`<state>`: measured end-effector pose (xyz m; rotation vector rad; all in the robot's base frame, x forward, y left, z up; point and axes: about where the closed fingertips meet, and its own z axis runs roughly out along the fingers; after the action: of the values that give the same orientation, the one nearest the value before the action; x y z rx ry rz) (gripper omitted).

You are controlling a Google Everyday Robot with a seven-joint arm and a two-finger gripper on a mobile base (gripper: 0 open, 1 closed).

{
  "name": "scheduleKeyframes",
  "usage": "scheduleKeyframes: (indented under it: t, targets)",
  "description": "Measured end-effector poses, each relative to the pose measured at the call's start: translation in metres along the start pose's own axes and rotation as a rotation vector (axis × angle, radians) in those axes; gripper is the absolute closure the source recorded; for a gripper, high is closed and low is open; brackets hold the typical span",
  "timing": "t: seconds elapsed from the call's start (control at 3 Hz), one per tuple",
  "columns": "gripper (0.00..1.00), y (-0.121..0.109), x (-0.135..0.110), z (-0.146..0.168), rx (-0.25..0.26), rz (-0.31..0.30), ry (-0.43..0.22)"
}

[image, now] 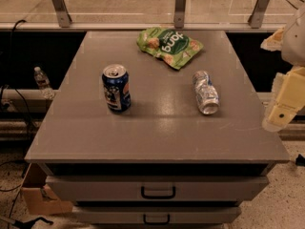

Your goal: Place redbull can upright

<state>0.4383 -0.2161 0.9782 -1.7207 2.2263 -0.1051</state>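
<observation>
Silver redbull can (206, 92) on its side on grey surface (157, 132), right of upright blue can (116, 88), my gripper (282, 109) farther right, past the surface edge, jaws fully open

Grey cabinet (157, 137), flat top, two drawers below: upper drawer (95, 187) and lower drawer (200, 214), each with a dark handle in the middle. Speckled floor (281, 209), cardboard box (40, 199) at the cabinet's lower left corner, black cables (12, 104) and a water bottle (43, 82) on a ledge to the left. Three angled metal posts (180, 6) on a rail behind; light is dim and warm.
</observation>
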Motion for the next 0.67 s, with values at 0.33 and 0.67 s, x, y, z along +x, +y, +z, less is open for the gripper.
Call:
scheduleKeyframes:
  t: [0.33,0.67]
  targets:
    - [0.00,0.000,0.000,0.000,0.000,0.000,0.000]
    - [0.00,-0.013,-0.004,0.004,0.000,0.073,0.015]
